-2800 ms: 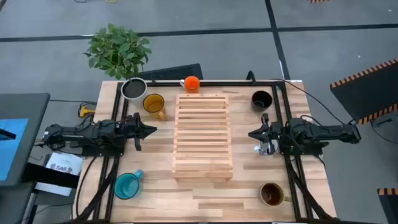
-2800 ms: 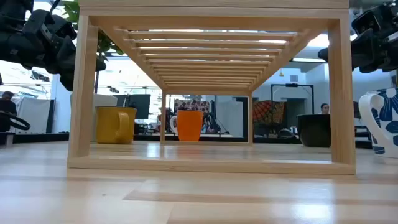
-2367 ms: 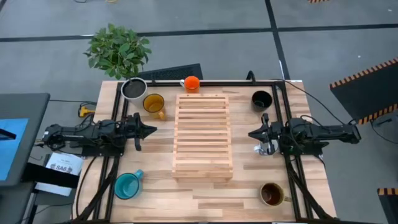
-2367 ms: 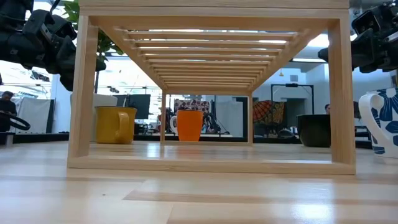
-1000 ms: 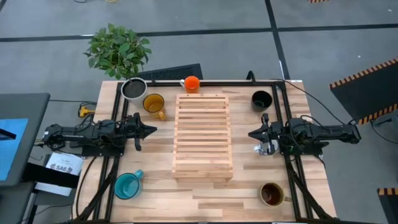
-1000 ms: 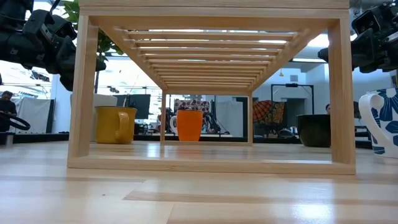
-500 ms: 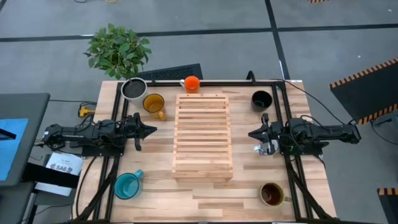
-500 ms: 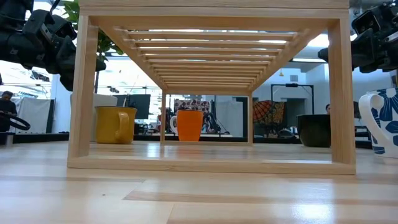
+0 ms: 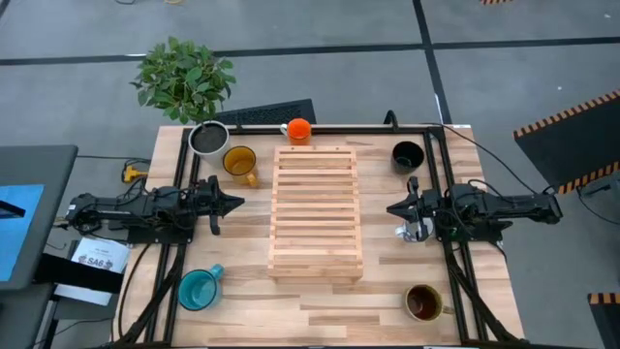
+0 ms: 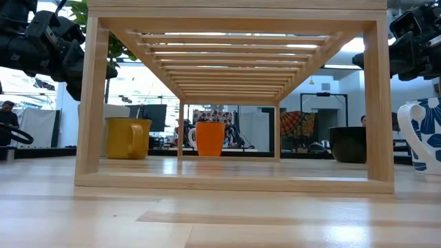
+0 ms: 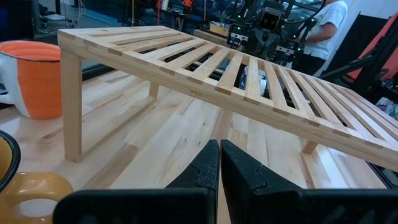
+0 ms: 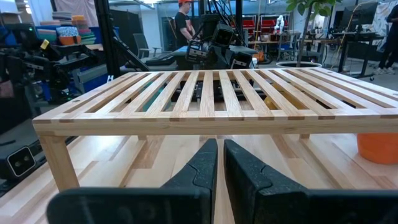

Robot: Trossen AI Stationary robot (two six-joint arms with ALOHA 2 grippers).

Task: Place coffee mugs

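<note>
A slatted wooden rack [image 9: 315,211] stands on its legs mid-table. Six mugs rest on their bases on the tabletop. The amber-yellow mug [image 9: 239,162], the orange mug [image 9: 298,129] and the black mug [image 9: 407,155] stand toward the far edge. The teal mug [image 9: 198,289] and the brown mug [image 9: 422,302] stand near the front. The white, blue-patterned mug [image 10: 424,134] sits under my right arm. My left gripper [image 9: 237,204] hovers left of the rack, shut and pointing at it. My right gripper [image 9: 390,208] hovers right of the rack, slightly open, facing it [image 12: 219,163].
A pale grey plant pot with dark soil inside [image 9: 207,138] stands beside the amber mug at the far left corner. The potted plant [image 9: 184,78] sits at the far edge. A black frame [image 9: 426,131] runs along the far side. Bare wood lies in front of the rack.
</note>
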